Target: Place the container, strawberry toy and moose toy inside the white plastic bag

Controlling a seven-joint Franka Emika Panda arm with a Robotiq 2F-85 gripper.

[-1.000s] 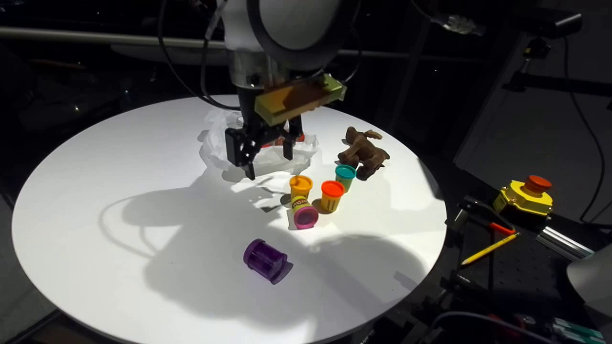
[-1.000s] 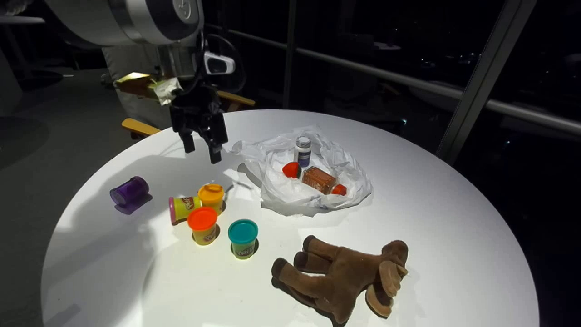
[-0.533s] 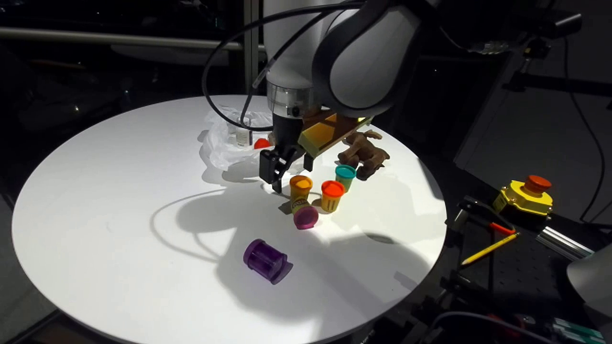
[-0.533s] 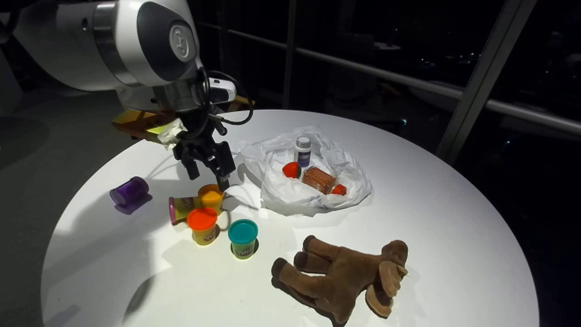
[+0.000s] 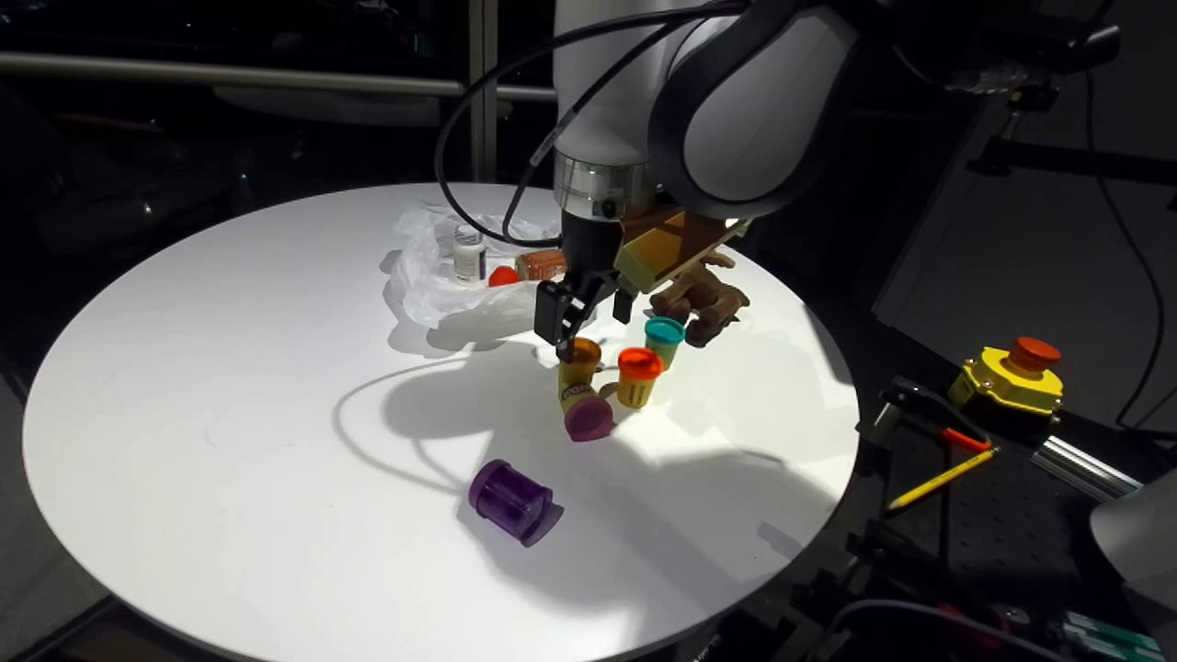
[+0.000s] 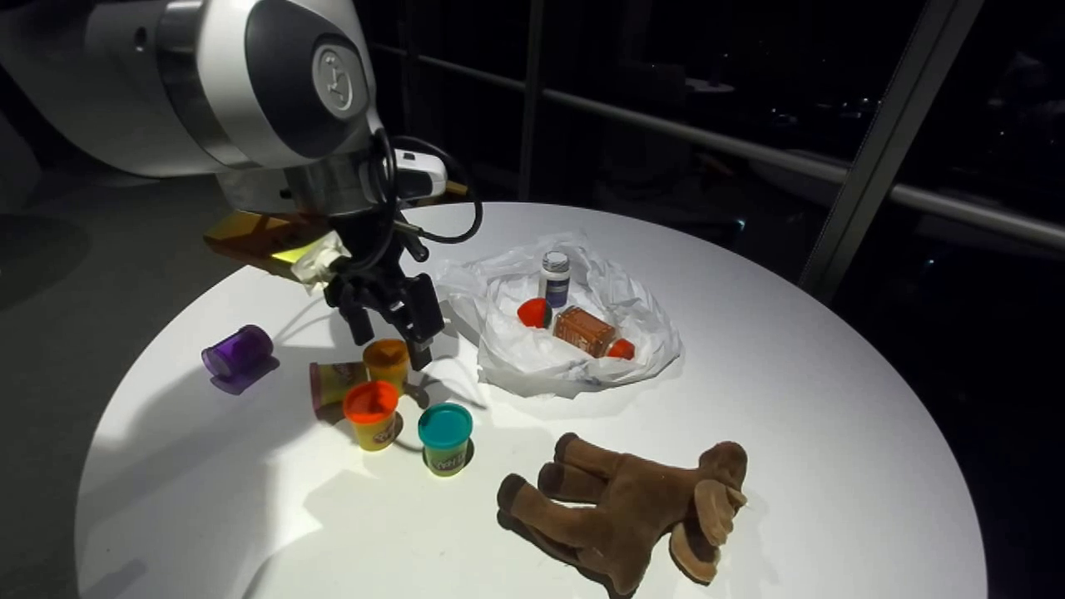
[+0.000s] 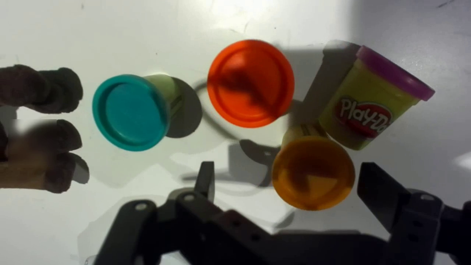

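Your gripper [image 7: 285, 177] spread wide and empty, over the orange-lidded tub [image 7: 313, 180], white plastic bag [image 6: 532, 359] with a red toy [image 6: 531, 313] inside, near that tub, moose toy [image 6: 636, 503] lying well apart from the tub

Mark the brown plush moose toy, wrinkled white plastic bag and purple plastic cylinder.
Brown plush moose toy [image 6: 634, 506]: in an exterior view, on its torso.
Wrinkled white plastic bag [image 6: 520, 358]: in an exterior view, on bare near wall.
Purple plastic cylinder [image 5: 508, 499]: in an exterior view, on its side.
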